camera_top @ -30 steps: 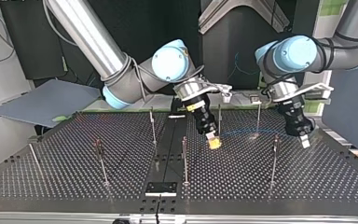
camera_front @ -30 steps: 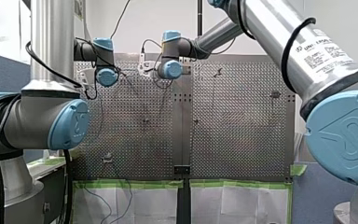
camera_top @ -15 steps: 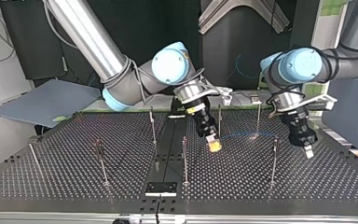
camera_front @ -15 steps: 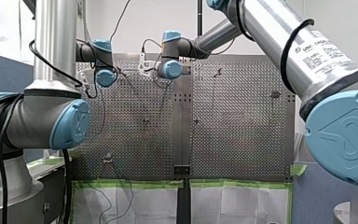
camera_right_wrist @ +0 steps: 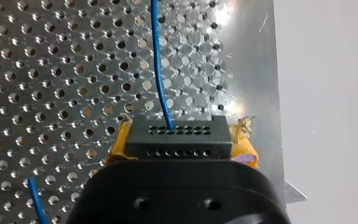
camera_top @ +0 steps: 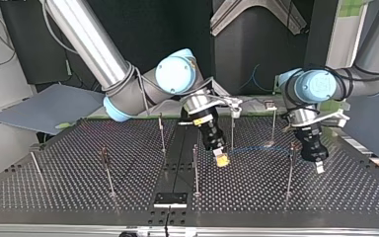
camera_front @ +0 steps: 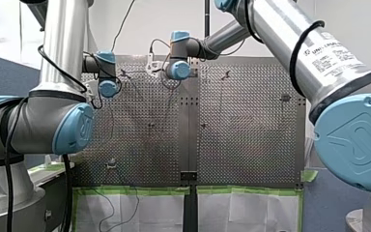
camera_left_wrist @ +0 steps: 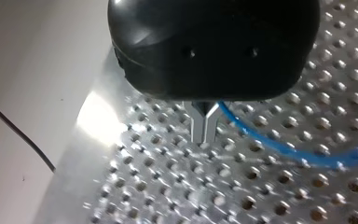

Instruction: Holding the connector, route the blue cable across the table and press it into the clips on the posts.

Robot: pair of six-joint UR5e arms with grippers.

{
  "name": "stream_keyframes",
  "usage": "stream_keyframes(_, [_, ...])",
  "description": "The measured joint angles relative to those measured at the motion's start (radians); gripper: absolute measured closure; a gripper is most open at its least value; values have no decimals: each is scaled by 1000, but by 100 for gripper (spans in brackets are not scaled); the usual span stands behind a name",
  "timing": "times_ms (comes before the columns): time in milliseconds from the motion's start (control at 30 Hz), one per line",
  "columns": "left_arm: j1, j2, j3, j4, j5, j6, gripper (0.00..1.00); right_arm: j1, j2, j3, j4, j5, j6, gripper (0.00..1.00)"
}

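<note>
In the right wrist view my right gripper (camera_right_wrist: 179, 156) is shut on a black connector (camera_right_wrist: 176, 135), with a yellow pad on either side. The blue cable (camera_right_wrist: 158, 70) leaves the connector and runs ahead over the perforated table (camera_right_wrist: 51, 70). In the top view this gripper (camera_top: 221, 159) hangs low near the middle posts (camera_top: 195, 168). The cable (camera_top: 256, 147) stretches from it toward a post (camera_top: 290, 168) at the view's right. My left gripper (camera_top: 318, 165) is just beyond that post. Its metal fingers (camera_left_wrist: 203, 128) are shut, and the cable (camera_left_wrist: 279, 147) emerges beside their root. A pinch there cannot be told.
Several thin posts stand across the table, among them two (camera_top: 107, 170) (camera_top: 35, 165) at the top view's left and two (camera_top: 232, 131) (camera_top: 273, 126) further back. A black plate (camera_top: 170, 199) with a dark wire sits at the near edge. Green tape (camera_front: 135, 191) lines the table's edge.
Both grippers have dropped lower and come nearer the top view's camera. The left one has drawn in beside the post at the view's right. The right one has shifted slightly to that view's left.
</note>
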Motion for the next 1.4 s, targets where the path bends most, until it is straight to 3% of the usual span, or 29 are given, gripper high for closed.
stream_keyframes(533, [27,-14,3,-6,36,-55,100,-4,1,-11,22,2,0,100])
stream_keyframes(600, [26,-14,3,-19,34,-69,62,-3,2,-11,27,2,1,100])
stream_keyframes(633, [26,-14,2,-25,32,-75,62,-2,3,-11,29,2,1,100])
stream_keyframes(700, [25,-14,2,-41,27,-84,23,0,7,-11,36,2,1,100])
stream_keyframes(733, [23,-14,2,-48,26,-85,23,1,9,-11,39,2,1,100])
stream_keyframes(800, [20,-13,2,-66,23,-88,0,1,17,-11,44,3,1,100])
stream_keyframes(1133, [15,-9,2,-150,16,-96,0,-4,60,-11,54,9,5,100])
stream_keyframes(1400, [10,31,-23,-221,44,-113,0,-8,77,-11,56,21,12,100])
